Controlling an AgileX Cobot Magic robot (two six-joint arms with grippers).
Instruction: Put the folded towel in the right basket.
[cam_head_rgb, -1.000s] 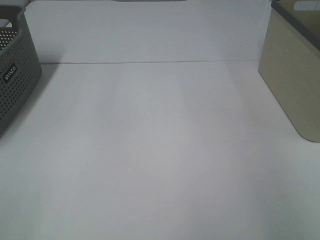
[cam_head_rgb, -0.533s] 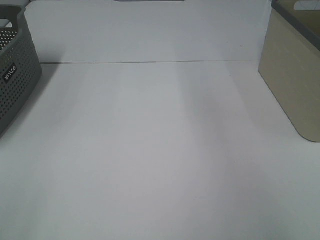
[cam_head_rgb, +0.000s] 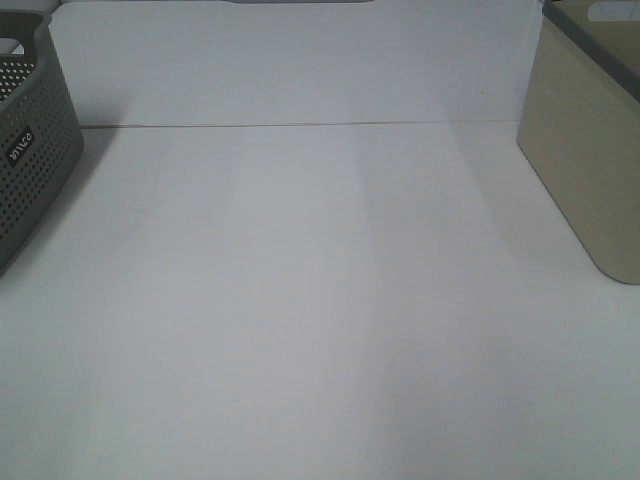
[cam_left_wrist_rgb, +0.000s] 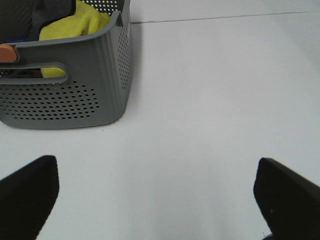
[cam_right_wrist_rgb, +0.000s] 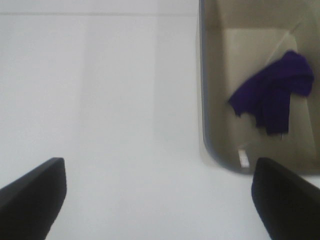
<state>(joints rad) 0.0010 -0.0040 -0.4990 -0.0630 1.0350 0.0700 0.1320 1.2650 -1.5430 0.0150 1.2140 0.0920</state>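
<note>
No towel lies on the white table (cam_head_rgb: 320, 300). The beige right basket (cam_head_rgb: 590, 150) stands at the table's right edge. In the right wrist view a crumpled purple cloth (cam_right_wrist_rgb: 272, 92) lies inside this basket (cam_right_wrist_rgb: 210, 125). My right gripper (cam_right_wrist_rgb: 159, 200) is open and empty above the table beside the basket. The grey perforated left basket (cam_head_rgb: 30, 170) holds a yellow cloth (cam_left_wrist_rgb: 75, 30), seen in the left wrist view. My left gripper (cam_left_wrist_rgb: 159, 200) is open and empty, in front of that basket (cam_left_wrist_rgb: 75, 95). Neither gripper shows in the high view.
A white back wall (cam_head_rgb: 300, 60) rises behind the table. An orange object (cam_left_wrist_rgb: 7, 52) and dark items show at the grey basket's rim.
</note>
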